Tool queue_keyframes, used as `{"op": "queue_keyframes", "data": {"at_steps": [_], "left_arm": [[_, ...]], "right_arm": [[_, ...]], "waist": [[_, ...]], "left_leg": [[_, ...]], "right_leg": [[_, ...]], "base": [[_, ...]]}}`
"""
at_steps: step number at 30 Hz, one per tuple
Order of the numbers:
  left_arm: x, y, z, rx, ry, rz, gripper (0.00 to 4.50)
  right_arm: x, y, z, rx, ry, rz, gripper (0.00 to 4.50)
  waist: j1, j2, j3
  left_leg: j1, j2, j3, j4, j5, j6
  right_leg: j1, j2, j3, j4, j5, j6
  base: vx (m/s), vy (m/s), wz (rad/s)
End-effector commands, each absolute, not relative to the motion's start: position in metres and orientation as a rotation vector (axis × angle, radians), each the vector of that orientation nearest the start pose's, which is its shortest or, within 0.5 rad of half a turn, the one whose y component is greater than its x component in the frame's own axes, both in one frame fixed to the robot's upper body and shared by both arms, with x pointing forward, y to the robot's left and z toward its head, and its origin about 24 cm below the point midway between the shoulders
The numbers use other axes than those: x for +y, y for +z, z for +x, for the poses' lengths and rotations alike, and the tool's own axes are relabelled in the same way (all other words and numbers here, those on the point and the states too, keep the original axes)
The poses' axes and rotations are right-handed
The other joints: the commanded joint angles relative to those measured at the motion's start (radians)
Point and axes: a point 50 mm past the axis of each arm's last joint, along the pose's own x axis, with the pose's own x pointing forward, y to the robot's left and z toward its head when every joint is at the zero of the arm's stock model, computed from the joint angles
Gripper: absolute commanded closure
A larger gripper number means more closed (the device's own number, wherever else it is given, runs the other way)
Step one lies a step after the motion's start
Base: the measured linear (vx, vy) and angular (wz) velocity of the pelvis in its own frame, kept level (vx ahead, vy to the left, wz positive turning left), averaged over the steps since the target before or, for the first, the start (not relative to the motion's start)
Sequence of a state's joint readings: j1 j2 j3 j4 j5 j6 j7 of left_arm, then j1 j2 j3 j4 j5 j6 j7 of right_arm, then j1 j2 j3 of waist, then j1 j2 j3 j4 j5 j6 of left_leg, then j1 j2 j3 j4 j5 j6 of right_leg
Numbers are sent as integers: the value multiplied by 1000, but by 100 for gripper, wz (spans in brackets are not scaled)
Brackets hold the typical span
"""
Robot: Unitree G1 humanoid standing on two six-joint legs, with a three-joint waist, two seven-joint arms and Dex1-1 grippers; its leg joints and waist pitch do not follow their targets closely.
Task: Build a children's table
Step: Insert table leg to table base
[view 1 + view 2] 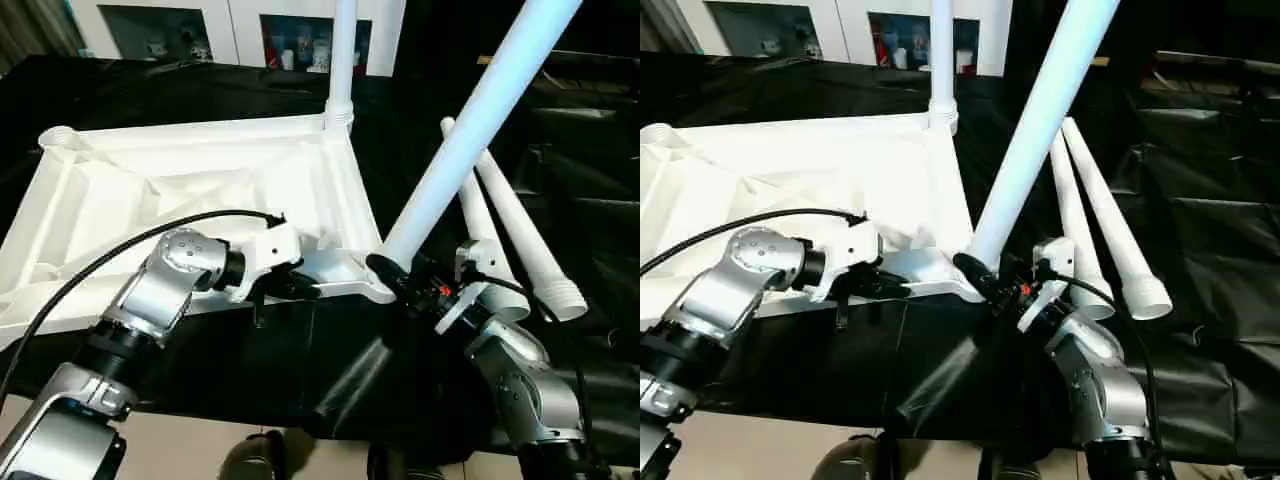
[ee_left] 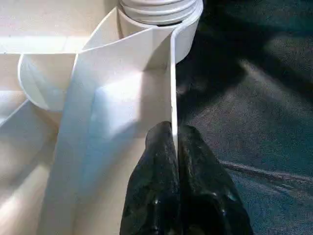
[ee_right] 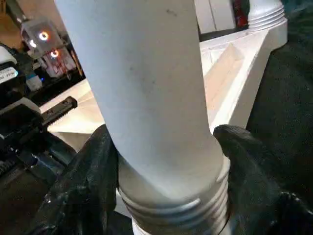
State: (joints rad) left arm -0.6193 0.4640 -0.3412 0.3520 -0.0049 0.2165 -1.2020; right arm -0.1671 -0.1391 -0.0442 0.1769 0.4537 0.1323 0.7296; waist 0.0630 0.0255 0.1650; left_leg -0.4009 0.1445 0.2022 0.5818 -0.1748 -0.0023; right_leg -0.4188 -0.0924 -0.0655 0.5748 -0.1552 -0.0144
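The white tabletop [image 1: 190, 190] lies upside down, ribbed underside up, on black cloth. One white leg [image 1: 343, 60] stands upright in its far right corner socket. My right gripper [image 3: 166, 161] is shut on a second leg [image 1: 470, 130], black fingers [image 3: 83, 181] on either side just above its threaded end. This leg leans to the right, and its threaded end [image 2: 159, 7] meets the near right corner socket. My left gripper [image 2: 173, 142] is shut on the tabletop's thin near rim wall [image 2: 172, 73], a little left of that corner.
Two more white legs [image 1: 520, 240] lie side by side on the black cloth [image 1: 590, 200] right of the tabletop. A black cable [image 1: 120, 250] arcs over my left forearm. White cabinets [image 1: 240, 30] stand beyond the table. The table's near edge drops to the floor.
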Motion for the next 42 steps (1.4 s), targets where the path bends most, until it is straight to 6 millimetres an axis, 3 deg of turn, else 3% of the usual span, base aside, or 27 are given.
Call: {"op": "queue_keyframes", "data": {"at_steps": [1, 8, 9, 10, 13, 14, 15, 16, 17, 18, 21, 24, 28, 33, 36, 42], "left_arm": [[123, 111, 324, 288, -1352, 588, 450], [123, 113, 326, 275, -1335, 597, 450], [124, 116, 327, 259, -1315, 589, 450], [125, 118, 328, 252, -1311, 580, 406], [127, 125, 327, 222, -1319, 548, 395], [127, 128, 327, 204, -1320, 541, 389], [128, 130, 327, 184, -1311, 533, 376], [130, 134, 327, 164, -1305, 515, 376], [130, 136, 327, 154, -1303, 505, 361], [134, 146, 326, 116, -1307, 469, 355], [137, 158, 324, 76, -1321, 415, 332], [133, 176, 328, -15, -1274, 311, 310], [116, 194, 335, -106, -1223, 119, 273], [93, 202, 323, -166, -1343, -67, 232], [88, 203, 313, -177, -1409, -123, 205], [94, 200, 308, -153, -1450, -150, 158]], "right_arm": [[-156, 25, 265, 105, 641, 363, 181], [-156, 35, 266, 44, 663, 313, 182], [-155, 45, 270, 13, 685, 297, 183], [-154, 49, 272, -2, 695, 289, 183], [-153, 64, 279, -47, 726, 268, 183], [-153, 70, 281, -59, 740, 258, 183], [-152, 74, 282, -66, 753, 246, 183], [-152, 79, 284, -77, 771, 226, 183], [-151, 81, 285, -81, 780, 216, 183], [-148, 92, 288, -97, 813, 190, 183], [-145, 101, 290, -105, 847, 174, 183], [-141, 109, 292, -90, 874, 149, 183], [-128, 117, 294, -44, 928, 88, 183], [-115, 121, 297, 17, 941, 35, 183], [-114, 123, 297, 38, 942, 37, 183], [-115, 130, 296, 41, 941, 66, 183]], "waist": [[-2, 16, -64], [-2, 12, -70], [-3, 9, -74], [-2, 9, -75], [-3, 9, -81], [-5, -2, -87], [-5, 3, -88], [-8, -2, -90], [-7, 1, -94], [-8, -6, -99], [-12, -6, -106], [-13, -10, -107], [-7, -17, -106], [-5, -23, -102], [-5, -24, -103], [-6, -30, -111]], "left_leg": [[47, 95, -57, -105, -485, -65], [40, 95, -53, -105, -414, -48], [40, 96, -49, -103, -378, -38], [39, 95, -48, -102, -364, -34], [33, 93, -45, -97, -301, -12], [33, 93, -41, -94, -266, 3], [31, 92, -41, -91, -230, 16], [30, 92, -39, -89, -211, 26], [29, 90, -39, -84, -172, 42], [29, 88, -36, -77, -125, 65], [30, 85, -33, -67, -36, 119], [28, 81, -29, -60, -9, 148], [31, 84, -29, -58, -58, 134], [29, 82, -30, -58, -144, 78], [29, 83, -32, -58, -143, 68], [29, 81, -31, -54, -106, 77]], "right_leg": [[17, -90, 63, -86, -470, -190], [24, -88, 63, -79, -412, -206], [26, -86, 63, -75, -377, -216], [27, -86, 63, -73, -364, -221], [36, -86, 62, -64, -301, -243], [39, -82, 60, -60, -262, -255], [41, -81, 59, -52, -219, -271], [44, -79, 58, -50, -197, -275], [46, -79, 56, -42, -153, -286], [50, -78, 56, -33, -98, -297], [52, -74, 54, -18, 6, -323], [53, -73, 53, -15, 33, -337], [54, -74, 52, -24, -73, -328], [51, -75, 56, -39, -237, -280], [50, -75, 56, -41, -262, -257], [51, -69, 55, -34, -217, -251]], "base": [[0, 0, 0], [0, 0, 0], [0, 0, 0], [0, 0, 0], [0, 0, 0], [0, 0, 0], [0, 0, 0], [0, 0, 0], [0, 0, 0], [0, 0, 0], [0, 0, 0], [0, 0, 0], [0, 0, 0], [0, 0, 0], [0, 0, 0], [0, 0, 0]]}}
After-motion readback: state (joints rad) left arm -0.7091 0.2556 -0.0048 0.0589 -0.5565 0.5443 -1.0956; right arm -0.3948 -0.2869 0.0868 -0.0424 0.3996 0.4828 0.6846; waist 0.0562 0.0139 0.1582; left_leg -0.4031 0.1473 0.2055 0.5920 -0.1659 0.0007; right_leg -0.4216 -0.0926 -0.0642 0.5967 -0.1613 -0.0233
